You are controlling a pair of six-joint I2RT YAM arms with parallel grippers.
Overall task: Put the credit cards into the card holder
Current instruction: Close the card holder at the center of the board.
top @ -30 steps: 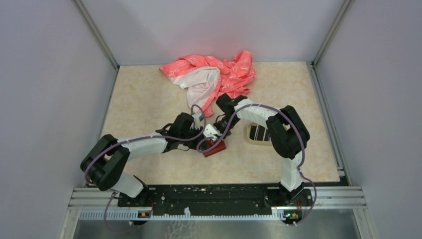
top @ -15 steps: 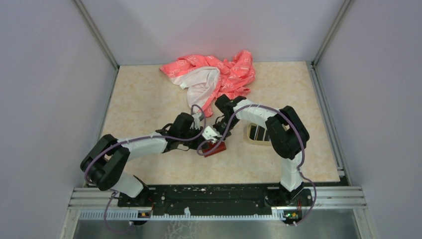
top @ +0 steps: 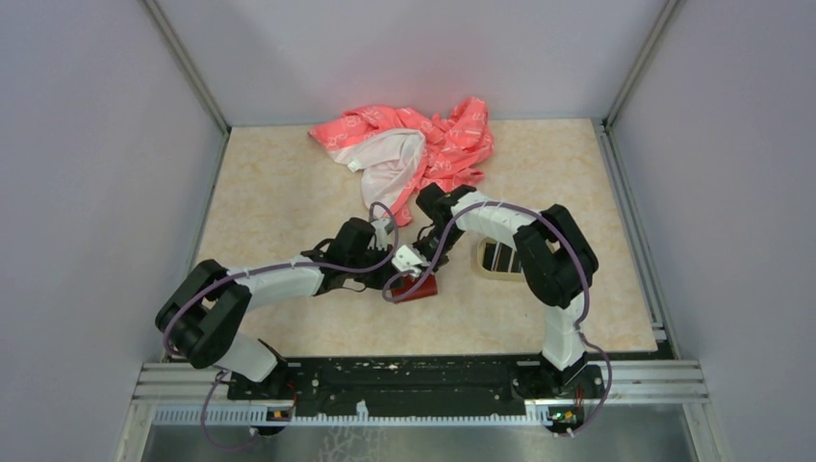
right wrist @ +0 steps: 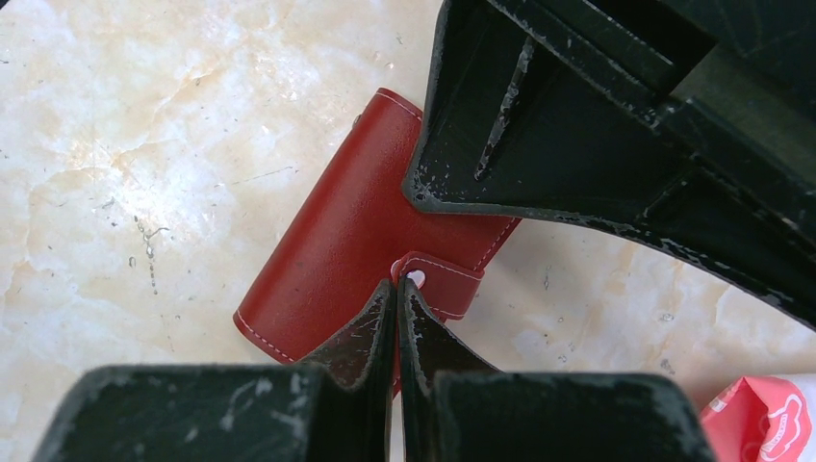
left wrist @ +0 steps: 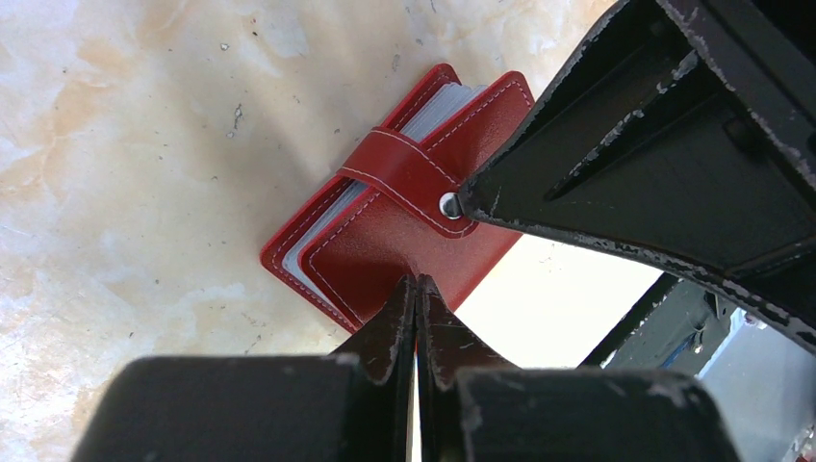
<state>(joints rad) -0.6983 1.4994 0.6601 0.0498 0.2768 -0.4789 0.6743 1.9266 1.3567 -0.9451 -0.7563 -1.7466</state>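
Observation:
The dark red card holder (top: 418, 287) lies folded shut on the table between both arms, its strap (left wrist: 404, 173) fastened over the cover with the pale snap (left wrist: 449, 204). Grey-blue pocket edges show along its side. My left gripper (left wrist: 416, 281) is shut, its tips resting on the cover near one edge. My right gripper (right wrist: 396, 284) is also shut, with its tips right at the snap on the strap (right wrist: 443, 281). Black credit cards (top: 500, 257) lie in a beige tray (top: 481, 262) to the right, partly hidden by the right arm.
A crumpled pink-and-white cloth (top: 414, 146) lies at the back of the table, its edge close to the right wrist (right wrist: 760, 423). Grey walls with metal posts close in three sides. The arm bases sit on a black rail (top: 414, 380) at the near edge.

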